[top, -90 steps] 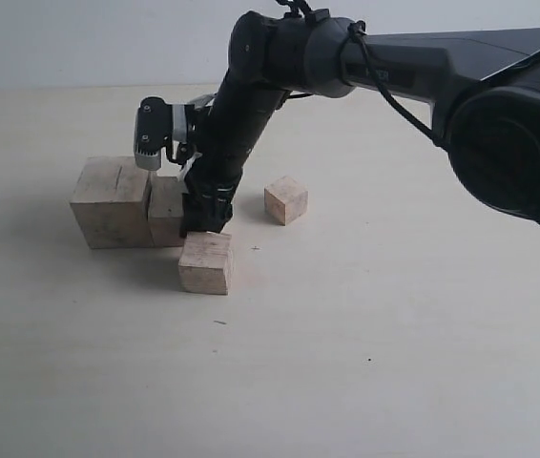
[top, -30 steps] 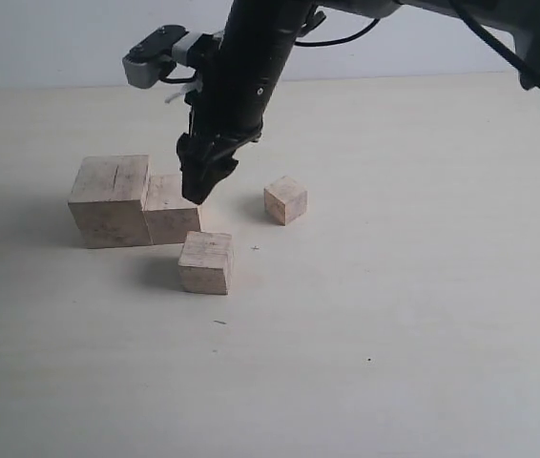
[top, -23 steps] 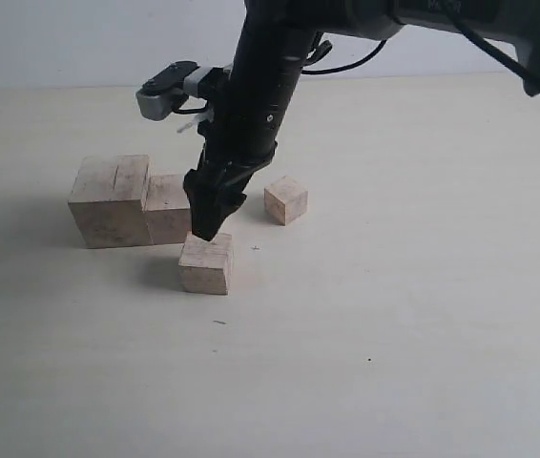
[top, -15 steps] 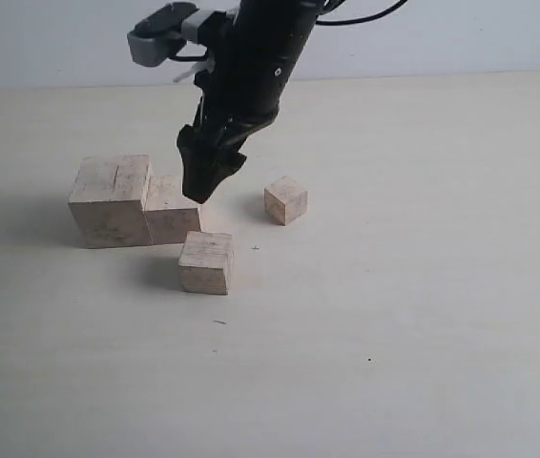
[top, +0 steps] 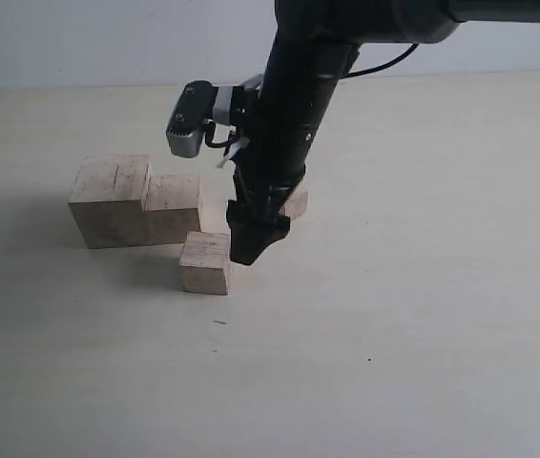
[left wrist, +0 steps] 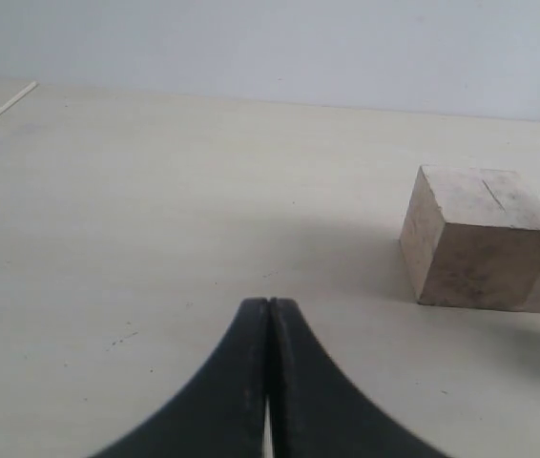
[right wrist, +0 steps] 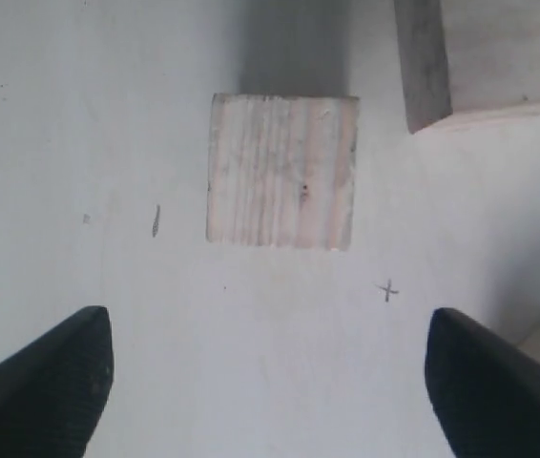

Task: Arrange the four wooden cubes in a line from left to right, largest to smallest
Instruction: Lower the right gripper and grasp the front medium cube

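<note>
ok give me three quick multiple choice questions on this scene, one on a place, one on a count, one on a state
1. Where does the third-largest cube sit relative to the largest cube?
A) on top of it
B) behind it
C) nearer the camera, to its right

2. How many cubes touch the largest cube?
A) none
B) one
C) three

3. The right tool is:
A) open, holding nothing
B) shut on a cube
C) out of view

Answers:
1 C: the exterior view shows it in front of the pair and to the right.
2 B: only the second-largest cube abuts it.
3 A: the right wrist view shows its fingers wide apart with nothing between them.
</note>
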You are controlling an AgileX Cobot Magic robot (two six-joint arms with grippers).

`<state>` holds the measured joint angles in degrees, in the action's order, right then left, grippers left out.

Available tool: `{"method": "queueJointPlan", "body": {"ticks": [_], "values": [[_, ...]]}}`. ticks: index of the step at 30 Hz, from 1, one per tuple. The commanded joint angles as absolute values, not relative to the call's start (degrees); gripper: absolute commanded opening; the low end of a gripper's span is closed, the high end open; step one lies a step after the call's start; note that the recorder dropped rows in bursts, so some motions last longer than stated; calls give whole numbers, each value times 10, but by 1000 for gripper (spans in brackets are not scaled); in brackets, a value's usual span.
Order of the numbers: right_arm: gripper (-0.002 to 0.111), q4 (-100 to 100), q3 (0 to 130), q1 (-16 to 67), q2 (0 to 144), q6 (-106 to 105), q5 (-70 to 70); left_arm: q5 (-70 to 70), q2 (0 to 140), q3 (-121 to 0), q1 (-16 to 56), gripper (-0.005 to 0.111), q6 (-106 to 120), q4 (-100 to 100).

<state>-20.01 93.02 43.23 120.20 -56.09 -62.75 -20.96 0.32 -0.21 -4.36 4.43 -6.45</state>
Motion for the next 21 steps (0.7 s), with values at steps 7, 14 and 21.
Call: {"method": "queueJointPlan", "body": {"ticks": [7,14,21], "values": [[84,-276,904,433,1209,-632,-537,-203,0,0,-40,0,42,-64],[84,-283,903,440,1240,-634,-534,-203,0,0,-40,0,42,-64],[84,-274,903,453,1261,-634,-526,-203,0,0,-40,0,42,-64]]}}
